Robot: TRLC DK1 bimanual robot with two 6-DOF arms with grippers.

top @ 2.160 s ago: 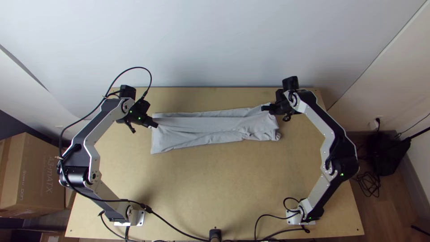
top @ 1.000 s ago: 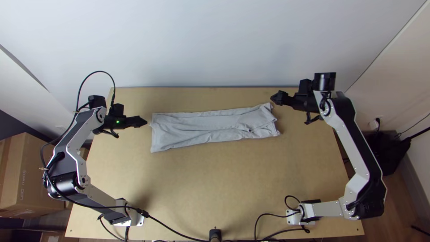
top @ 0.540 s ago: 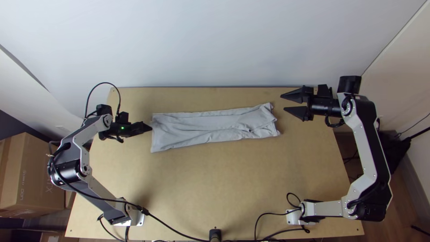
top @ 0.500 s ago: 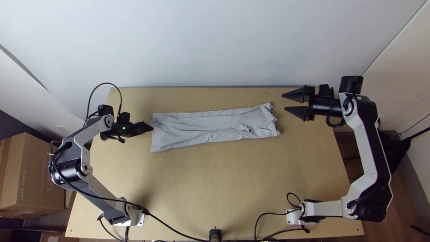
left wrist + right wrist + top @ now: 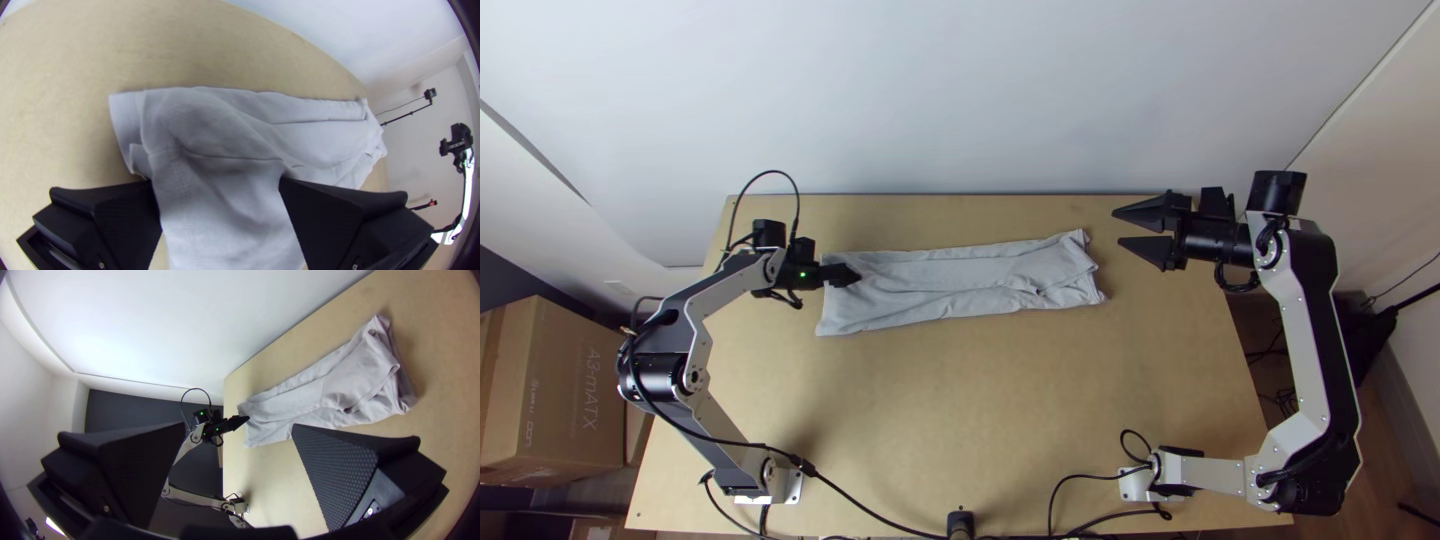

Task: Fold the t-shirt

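1. T-shirt (image 5: 940, 290): folded into a long narrow strip, lying side to side across the far half of the bench (image 5: 960, 400). Fold count: can't tell. Long sides run roughly along the bench's far edge, well apart from the near edge.
2. Left end fairly flat with shallow creases; right end more rumpled, small bunched fold near it.
3. Left hand (image 5: 854, 274): over the shirt's left end, close to its far left corner. Left wrist view has the hand (image 5: 217, 185) spread, cloth visible in the gap, one finger across the end edge, the other over the cloth. Not pinching. Contact with cloth: can't tell.
4. Right hand (image 5: 1117, 227): out past the shirt's right end, toward the bench's far right corner, apart from the cloth. Spread, nothing in it. Points back toward the shirt's right end.
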